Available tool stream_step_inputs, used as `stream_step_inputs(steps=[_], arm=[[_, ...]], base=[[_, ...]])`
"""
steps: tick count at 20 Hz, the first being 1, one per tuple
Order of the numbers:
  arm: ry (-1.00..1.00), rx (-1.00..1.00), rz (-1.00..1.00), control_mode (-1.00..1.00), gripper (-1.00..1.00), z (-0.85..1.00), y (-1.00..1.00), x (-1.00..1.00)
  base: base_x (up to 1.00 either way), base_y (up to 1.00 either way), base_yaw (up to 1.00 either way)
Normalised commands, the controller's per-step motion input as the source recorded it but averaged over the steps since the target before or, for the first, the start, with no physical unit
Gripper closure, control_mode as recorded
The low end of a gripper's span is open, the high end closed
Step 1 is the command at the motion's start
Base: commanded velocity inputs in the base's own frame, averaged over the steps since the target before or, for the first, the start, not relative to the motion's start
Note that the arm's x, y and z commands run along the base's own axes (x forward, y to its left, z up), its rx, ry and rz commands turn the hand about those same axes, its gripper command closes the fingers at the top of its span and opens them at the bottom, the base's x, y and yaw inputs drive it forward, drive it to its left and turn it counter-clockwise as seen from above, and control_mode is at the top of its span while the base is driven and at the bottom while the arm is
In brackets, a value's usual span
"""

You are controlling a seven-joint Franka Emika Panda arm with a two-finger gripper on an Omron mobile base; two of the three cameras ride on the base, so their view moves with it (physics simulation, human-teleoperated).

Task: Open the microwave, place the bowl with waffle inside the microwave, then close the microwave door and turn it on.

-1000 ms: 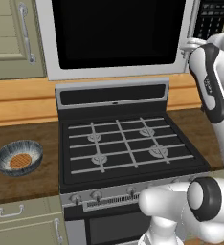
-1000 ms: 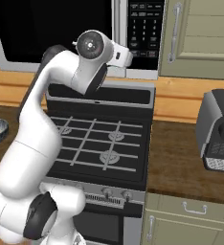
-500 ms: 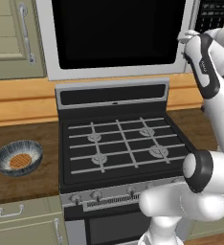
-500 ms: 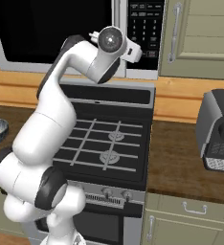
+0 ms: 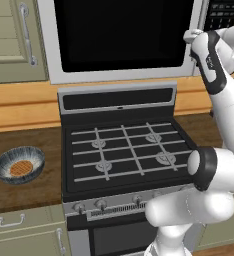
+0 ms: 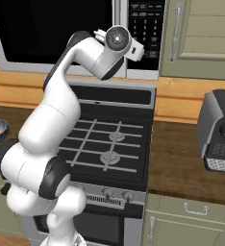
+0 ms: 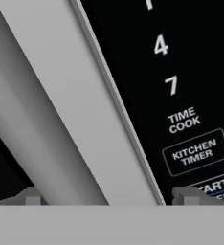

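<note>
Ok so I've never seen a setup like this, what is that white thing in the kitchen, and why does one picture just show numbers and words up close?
The white thing is a robot arm on a rolling base. Two pictures come from cameras on that base, looking forward past the arm from its left and its right. They show a black gas stove with a microwave mounted above it, its door shut.

The close-up comes from a camera on the arm's hand. The hand is raised to the microwave, so you see the door's grey bar handle running between its two fingertips, and the black keypad beside it. The hand is open and holds nothing.

On the wooden counter left of the stove sits a streaked bowl with a waffle in it. On the right stands a grey coffee machine.
</note>
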Motion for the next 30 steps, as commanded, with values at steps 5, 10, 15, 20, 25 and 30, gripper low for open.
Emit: stream_step_inputs(steps=[5,10,15,20,25,30], arm=[[0.01,0.01,0.00,-1.00,1.00,0.00,0.00,0.37],[0.01,0.00,0.00,-1.00,1.00,0.01,0.00,0.09],[0.04,0.00,-0.11,-1.00,1.00,0.10,0.08,-0.66],[0.01,0.00,-0.33,-1.00,1.00,0.05,0.14,-1.00],[0.00,0.00,-0.35,-1.00,1.00,0.01,0.04,-1.00],[0.00,0.00,-0.34,-1.00,1.00,0.00,0.08,-1.00]], base=[[0.00,0.00,0.00],[0.00,0.00,0.00],[0.00,0.00,0.00],[0.00,0.00,0.00],[0.00,0.00,0.00],[0.00,0.00,0.00]])
